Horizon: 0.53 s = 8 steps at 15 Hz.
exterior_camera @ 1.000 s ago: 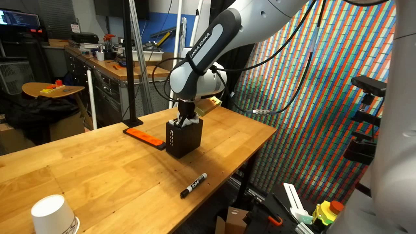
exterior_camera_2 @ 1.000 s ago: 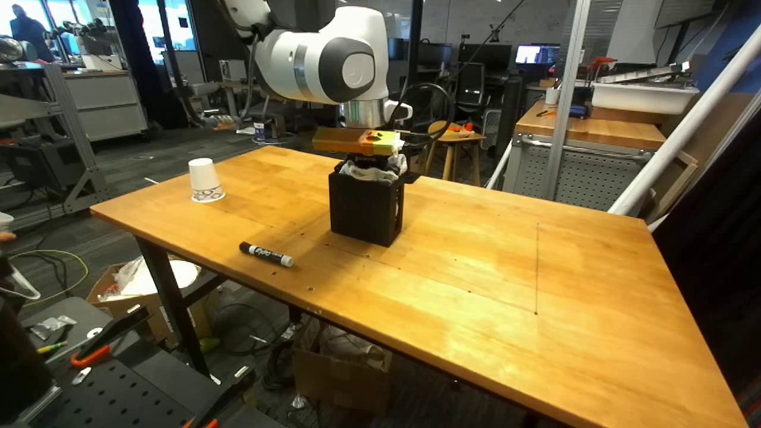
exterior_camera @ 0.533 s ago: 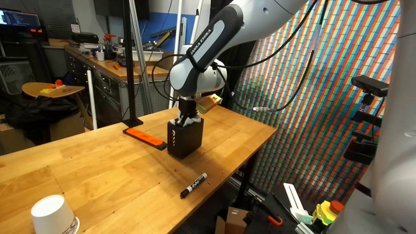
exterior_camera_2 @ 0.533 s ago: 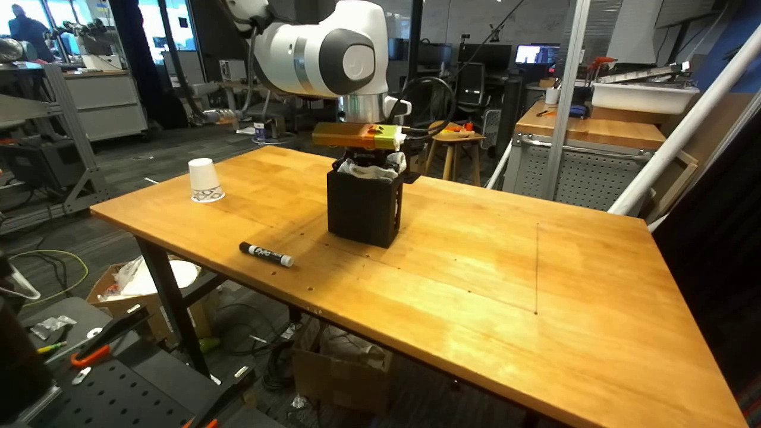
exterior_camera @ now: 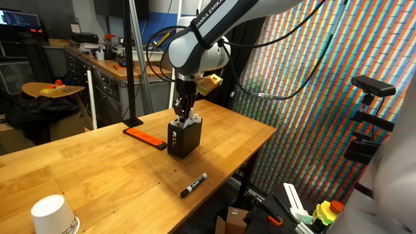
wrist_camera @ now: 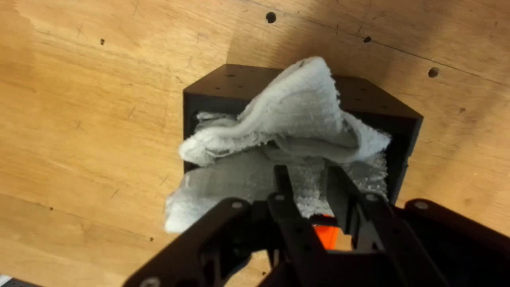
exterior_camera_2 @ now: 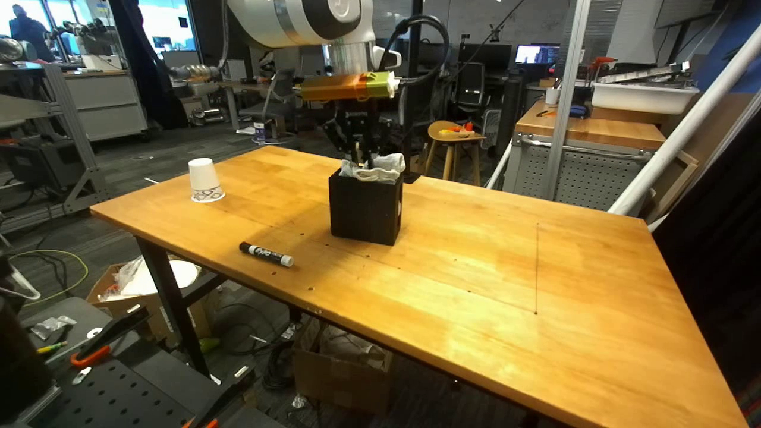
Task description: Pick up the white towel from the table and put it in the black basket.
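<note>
The white towel (wrist_camera: 303,107) is bunched inside the black basket (wrist_camera: 223,81), with folds standing above and over its rim. The towel (exterior_camera_2: 383,169) also shows at the mouth of the basket (exterior_camera_2: 364,211) in an exterior view. The basket stands upright on the wooden table (exterior_camera_2: 475,255). My gripper (wrist_camera: 306,169) is partly open, with a gap between its two fingers. The fingers are above the towel, and no cloth shows pinched between them. In both exterior views the gripper (exterior_camera: 184,117) (exterior_camera_2: 364,161) points down at the basket's mouth.
A black and white marker (exterior_camera: 193,186) lies near the table edge. A white paper cup (exterior_camera_2: 205,180) stands upside down farther along. An orange and black bar (exterior_camera: 144,137) lies beside the basket, near a black post (exterior_camera: 130,81) at the table's far edge.
My gripper has risen from low in the basket's mouth, so its fingers now show above the rim. The towel stays in the basket. The basket has shifted only slightly.
</note>
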Tool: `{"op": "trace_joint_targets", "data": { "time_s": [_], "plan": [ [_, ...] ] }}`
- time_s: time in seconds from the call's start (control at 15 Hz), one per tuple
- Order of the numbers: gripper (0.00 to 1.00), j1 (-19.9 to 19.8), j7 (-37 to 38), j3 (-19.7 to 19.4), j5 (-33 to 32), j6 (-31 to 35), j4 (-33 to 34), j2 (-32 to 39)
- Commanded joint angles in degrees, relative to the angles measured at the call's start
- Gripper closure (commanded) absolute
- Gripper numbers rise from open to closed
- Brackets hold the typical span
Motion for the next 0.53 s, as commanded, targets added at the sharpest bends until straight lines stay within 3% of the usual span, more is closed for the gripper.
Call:
{"op": "trace_joint_targets", "data": {
  "time_s": [0.0, 0.13, 0.27, 0.47],
  "plan": [
    [0.61, 1.24, 1.92, -0.77, -2.89, -1.89, -1.23, -5.57],
    [0.81, 1.38, 2.50, -0.83, -4.03, -2.17, -1.12, -7.26],
    [0.92, 1.52, 3.12, -0.78, -5.41, -2.46, -0.83, -8.21],
    [1.00, 1.81, 3.34, -0.58, -6.52, -2.15, 0.18, -8.19]
  ]
}}
